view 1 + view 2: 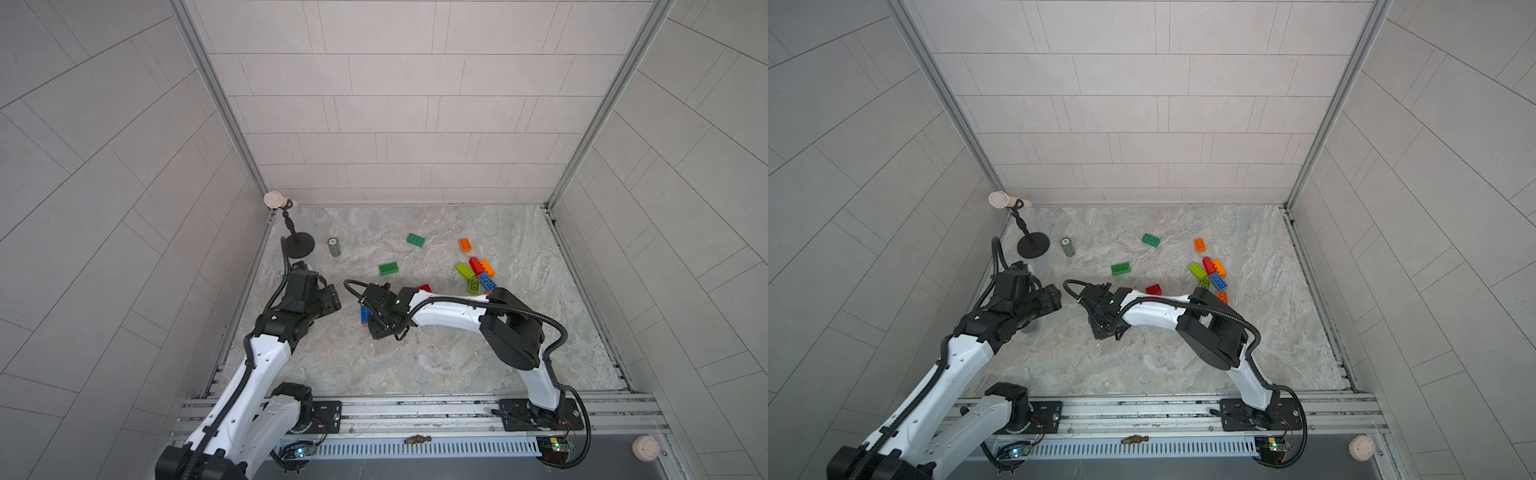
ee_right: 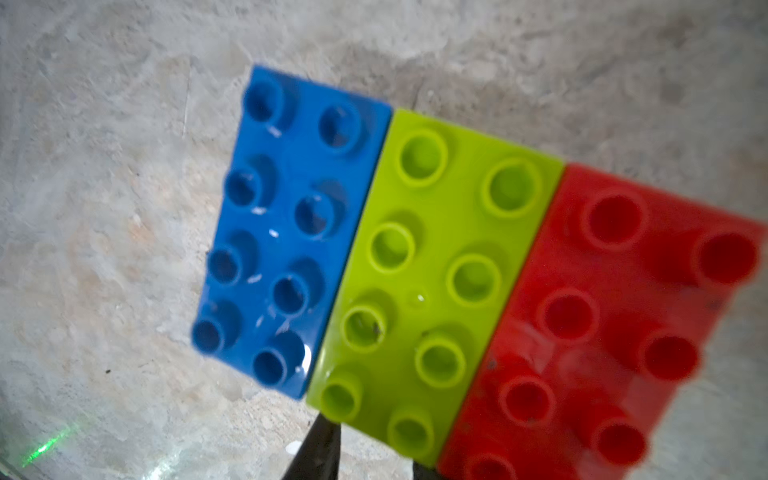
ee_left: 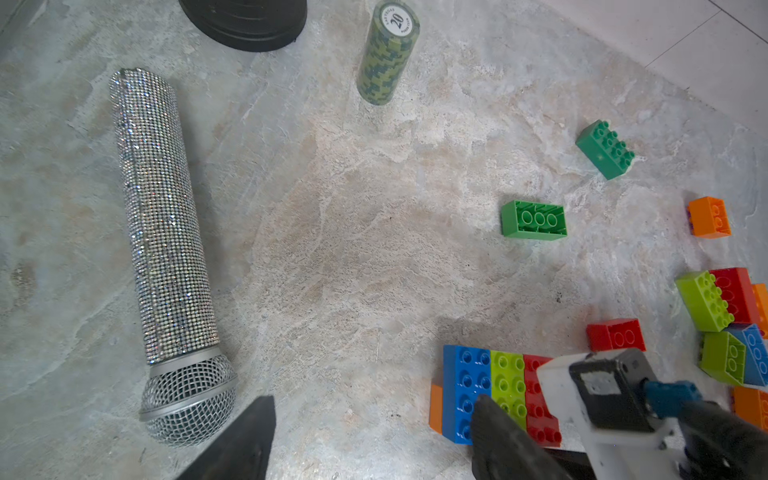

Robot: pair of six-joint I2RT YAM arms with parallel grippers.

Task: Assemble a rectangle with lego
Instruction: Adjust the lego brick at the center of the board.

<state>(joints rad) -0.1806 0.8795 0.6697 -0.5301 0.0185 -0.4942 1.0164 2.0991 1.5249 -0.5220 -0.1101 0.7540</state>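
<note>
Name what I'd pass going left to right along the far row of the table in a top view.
black stand base → green can → dark green brick → orange brick

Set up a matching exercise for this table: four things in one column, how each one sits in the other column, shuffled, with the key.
Things
1. glittery microphone
2. poker-chip stack
3. bright green brick
4. lime brick

States
A. upside down, hollow side up
B. studs up, side by side between a blue brick and a red brick
C. lying on its side
D. standing upright

Pairs: 1-C, 2-D, 3-A, 4-B
</note>
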